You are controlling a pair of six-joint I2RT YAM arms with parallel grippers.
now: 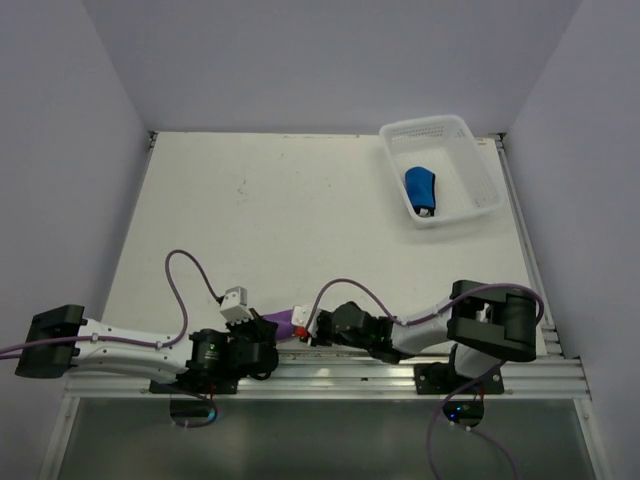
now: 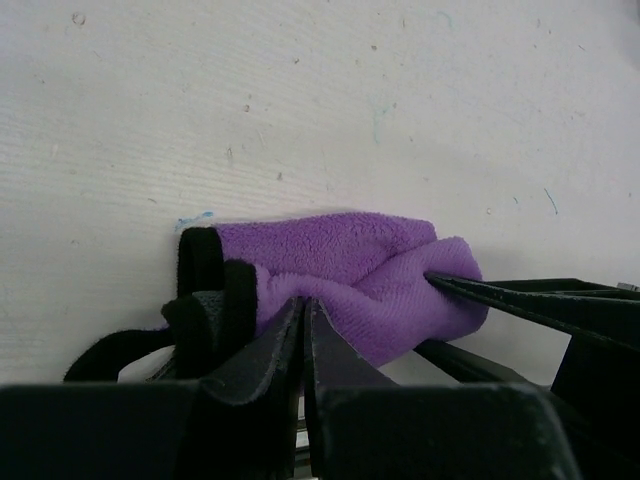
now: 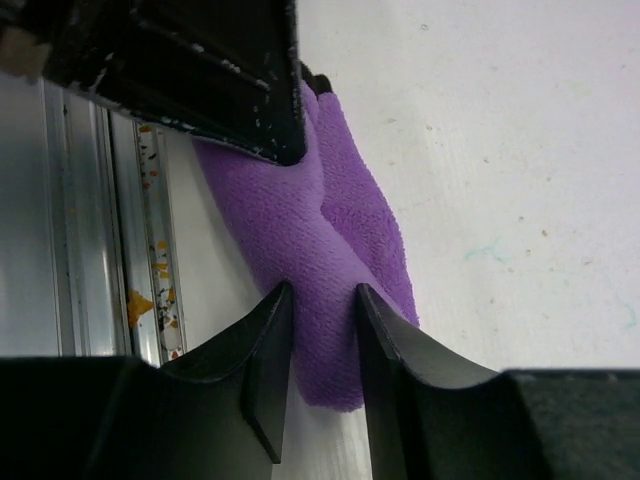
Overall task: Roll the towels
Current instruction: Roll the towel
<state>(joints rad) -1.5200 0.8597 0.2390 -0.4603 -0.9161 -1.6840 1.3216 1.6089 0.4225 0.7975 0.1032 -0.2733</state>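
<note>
The purple towel (image 1: 274, 322) lies rolled into a short bundle at the table's near edge, between my two grippers. In the left wrist view the purple towel (image 2: 340, 255) shows its dark hem at its left end. My left gripper (image 2: 303, 302) is shut, its tips pinching the roll's near side. My right gripper (image 3: 322, 290) is closing on the roll's other end (image 3: 350, 230); its fingers (image 2: 520, 295) show in the left wrist view. The blue towel (image 1: 421, 190) lies rolled inside the white basket (image 1: 425, 123) at the far right.
The metal mounting rail (image 1: 400, 375) runs along the near edge right in front of the purple roll, and also shows in the right wrist view (image 3: 90, 230). Purple cables loop over both arms. Grey walls enclose the white table (image 1: 270, 220).
</note>
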